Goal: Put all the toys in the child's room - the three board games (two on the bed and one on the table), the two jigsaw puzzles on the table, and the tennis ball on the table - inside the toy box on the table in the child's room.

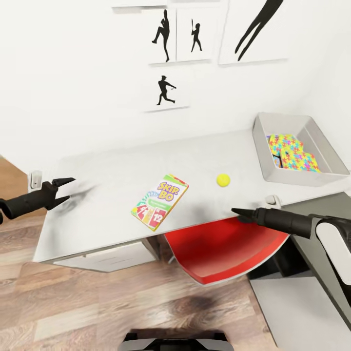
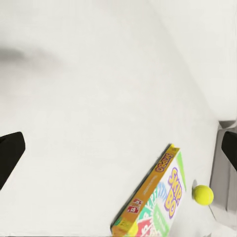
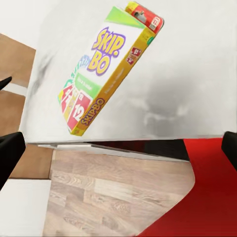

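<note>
We have both end effectors empty. Left end effector (image 1: 62, 189) hovers over the surface's (image 1: 97, 170) left edge, fingers apart. Right end effector (image 1: 235, 211) sits at the front edge; its fingers are apart.

SKIP-BO box (image 1: 160, 201) lies flat near the front edge, mid-surface. Tennis ball (image 1: 223, 180) is just beyond it, toward the right. Toy box (image 1: 312, 178) sits at the far-right corner, two jigsaw puzzles (image 1: 292, 152) already inside.

Risks, as we judge them:
- Ball is free on a smooth top; any nudge rolls it off the front edge.
- SKIP-BO is thin and flat, so a top-down pinch may slip or push it over the front edge.
- Puzzles take up tray room; a box dropped on them could sit tilted on the wall.

Surface is light grey. There's a red chair (image 1: 224, 251) tucked under, a wood-plank floor (image 1: 73, 302), and white walls with black silhouette prints (image 1: 165, 90).
</note>
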{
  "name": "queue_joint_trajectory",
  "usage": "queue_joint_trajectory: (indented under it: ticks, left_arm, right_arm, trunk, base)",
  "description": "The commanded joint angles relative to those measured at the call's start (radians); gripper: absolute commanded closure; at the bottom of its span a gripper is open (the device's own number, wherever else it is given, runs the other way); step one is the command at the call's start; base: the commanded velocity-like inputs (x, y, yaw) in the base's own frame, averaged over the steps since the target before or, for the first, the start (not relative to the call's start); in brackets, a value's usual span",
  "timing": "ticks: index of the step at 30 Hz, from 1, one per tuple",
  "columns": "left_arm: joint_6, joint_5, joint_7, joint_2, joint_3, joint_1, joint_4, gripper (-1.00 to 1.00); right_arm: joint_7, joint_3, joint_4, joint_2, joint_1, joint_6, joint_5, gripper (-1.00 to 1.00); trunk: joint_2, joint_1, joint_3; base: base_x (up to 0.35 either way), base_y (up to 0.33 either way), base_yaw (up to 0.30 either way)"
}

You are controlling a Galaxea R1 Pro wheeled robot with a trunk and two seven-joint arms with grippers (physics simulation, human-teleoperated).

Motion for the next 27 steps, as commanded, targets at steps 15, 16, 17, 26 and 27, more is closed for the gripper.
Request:
queue_joint_trajectory:
  ticks: [15,16,17,26,27]
  left_arm:
    - [0.007,0.08,0.008,-0.08,0.007,0.119,-0.221,-1.0]
    - [0.007,0.08,0.008,-0.08,0.007,0.119,-0.221,-1.0]
    - [0.007,0.088,0.011,-0.092,0.004,0.129,-0.242,-1.0]
    - [0.007,0.118,0.019,-0.135,-0.009,0.203,-0.33,-1.0]
    - [0.007,0.118,0.019,-0.135,-0.009,0.203,-0.33,-1.0]
  right_arm:
    - [-0.005,-0.007,-0.007,0.006,0.052,0.004,0.008,-1.0]
    - [-0.005,-0.007,-0.007,0.006,0.052,0.004,0.008,-1.0]
    - [-0.006,-0.008,-0.008,0.006,0.055,0.004,0.009,-1.0]
    - [-0.017,-0.002,-0.009,0.009,0.065,0.004,0.011,-1.0]
    - [-0.017,-0.002,-0.009,0.009,0.065,0.004,0.011,-1.0]
  trunk:
    - [-0.002,0.001,0.007]
    - [-0.002,0.001,0.008]
    - [-0.002,0.001,0.01]
    - [-0.002,0.001,0.022]
    - [-0.002,0.001,0.023]
  base:
    - [0.0,0.0,0.225]
    - [0.0,0.0,0.141]
    - [0.0,0.0,0.132]
    - [0.0,0.0,0.121]
    - [0.0,0.0,0.117]
